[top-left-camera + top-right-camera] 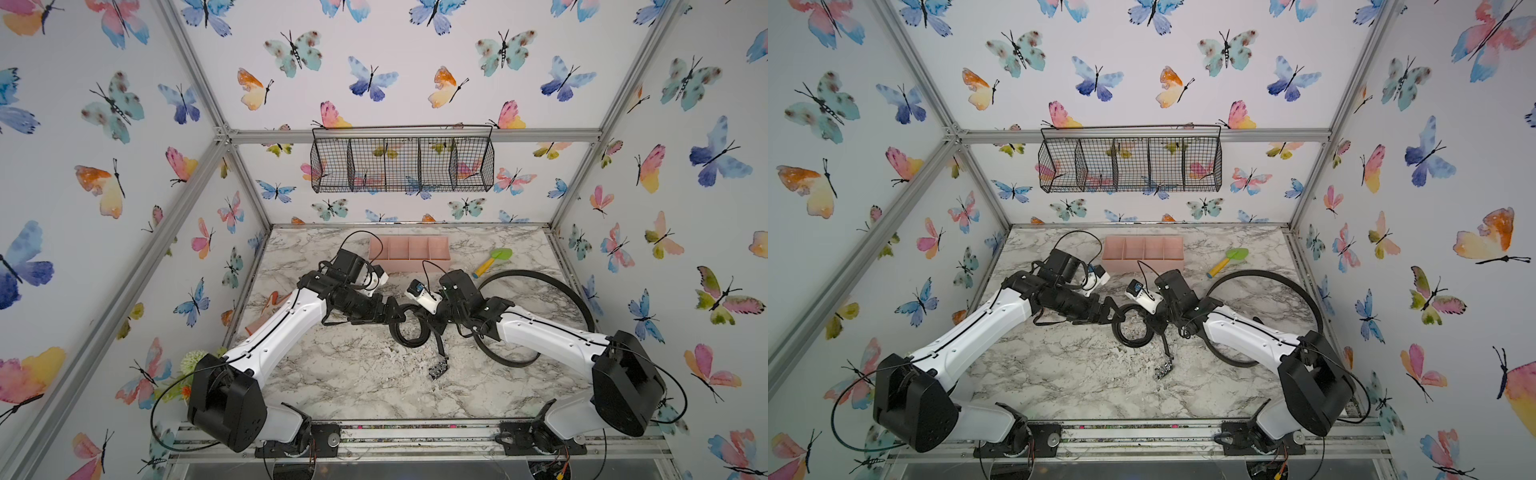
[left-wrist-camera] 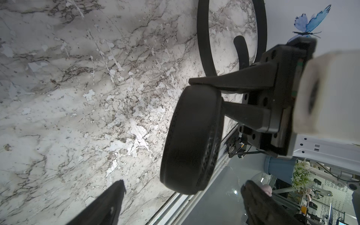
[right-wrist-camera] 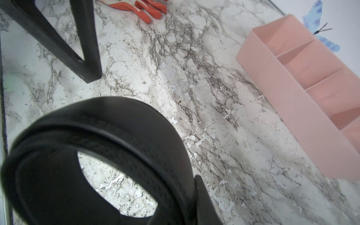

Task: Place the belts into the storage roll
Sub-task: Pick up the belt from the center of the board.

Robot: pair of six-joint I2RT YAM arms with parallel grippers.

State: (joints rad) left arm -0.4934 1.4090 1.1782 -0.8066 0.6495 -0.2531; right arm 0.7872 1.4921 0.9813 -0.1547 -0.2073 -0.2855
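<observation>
While my right gripper [image 1: 434,326] is clamped shut on the wall of the coiled belt [image 1: 409,336], my left gripper [image 1: 397,314] is almost fully open just beside that coil, holding nothing. Coil is mid-table [image 1: 353,374], well short of the storage roll [image 1: 409,264], which is at the back with all four compartments empty. Second belt [image 1: 555,283] lies in a big loose loop on the right, part of it passing under my right arm.

Risks from here, my read:
- belt looks springy; a one-wall pinch may let the wraps unwind in transit
- its loose tail runs to the buckle [image 1: 438,369] lying on the table; that tail could drag or snag on the roll's front wall
- if left closes off-centre it could shove the coil out of right's pinch
- moving the right arm could sweep the second belt along

Views: left wrist shows my right fingers [image 2: 239,78] apparently either side of the coil wall, and my own left fingertips [image 2: 112,200] spread wide; top views hide that contact behind the wrist. Right wrist shows the roll's dividers close up and an orange thing [image 3: 144,11] lying on the table. Only the top views show buckle and tail. Can tell from the wrist views that the coil is clear of the table
</observation>
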